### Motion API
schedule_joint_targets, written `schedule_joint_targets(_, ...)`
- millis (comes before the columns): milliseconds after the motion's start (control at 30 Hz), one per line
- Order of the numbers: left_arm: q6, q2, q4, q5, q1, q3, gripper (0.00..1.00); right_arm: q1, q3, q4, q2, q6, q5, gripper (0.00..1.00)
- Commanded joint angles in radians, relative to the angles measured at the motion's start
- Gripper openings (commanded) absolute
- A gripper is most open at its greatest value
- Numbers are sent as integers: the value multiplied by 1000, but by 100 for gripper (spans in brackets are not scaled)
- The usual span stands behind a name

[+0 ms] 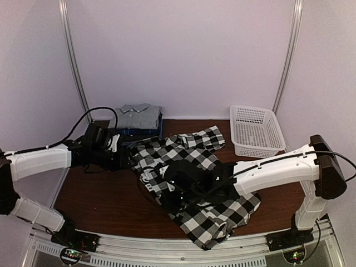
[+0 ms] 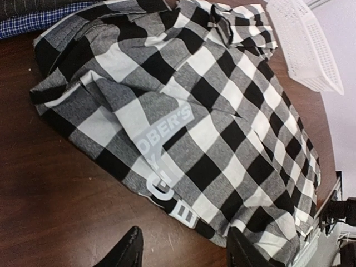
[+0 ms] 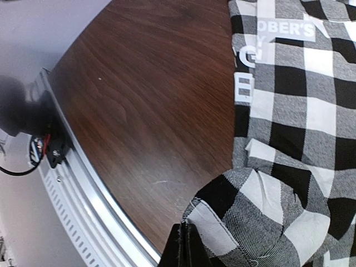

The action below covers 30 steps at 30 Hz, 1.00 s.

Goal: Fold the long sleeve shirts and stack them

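1. Black-and-white checked shirt (image 1: 214,219) (image 2: 211,128) (image 3: 300,111) lies spread open and rumpled across the middle of a dark wooden table (image 1: 105,194). We place everything else relative to this shirt.
2. White lettering (image 2: 167,128) (image 3: 286,28) is printed on the shirt near its left side. We can read part of it as "OBER'S".
3. The left gripper (image 1: 125,158) (image 2: 186,253) hovers at the shirt's left edge. Its two dark fingers stand apart, and we see bare wood and the shirt past them.
4. The right gripper (image 1: 177,201) (image 3: 186,245) reaches across the shirt from the right to its near-left hem. Its fingers are pressed together, pinching a bunched fold of the checked cloth at their tips.
5. Just behind the shirt's far-left corner is a folded stack. A plain grey shirt (image 1: 136,115) with a collar lies on top and a dark blue shirt (image 1: 142,132) beneath it. The left wrist view also shows a blue-checked shirt (image 2: 33,25) there.
6. A white lattice basket (image 1: 256,130) (image 2: 306,44) stands just beside the shirt's far-right corner.
7. On the near side of the shirt, a metal rail (image 3: 72,183) runs along the table's edge.
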Motion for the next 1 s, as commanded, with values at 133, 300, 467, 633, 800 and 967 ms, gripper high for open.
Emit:
schedule_joint_targets(133,-82,-320,56,179,-25,-193,60,-155,10,331,18,32,-362,0)
schedule_joint_targets(300,-140,-404,154,242,-85,-276,68,-238,33,486,81,113,-487,0)
schedule_joint_targets(467,-158,-364,232,221,-196,-280,69,-260,134,502,167,155,-515,0)
schedule_joint_targets(633,-180,-301,274,201,-239,-260,69,-264,216,500,219,182,-496,0)
schedule_joint_targets(800,-206,-246,279,120,-255,-240,62,-263,249,500,240,200,-490,0)
schedule_joint_targets(967,-238,-253,284,30,-259,-218,53,-264,246,498,232,202,-484,0)
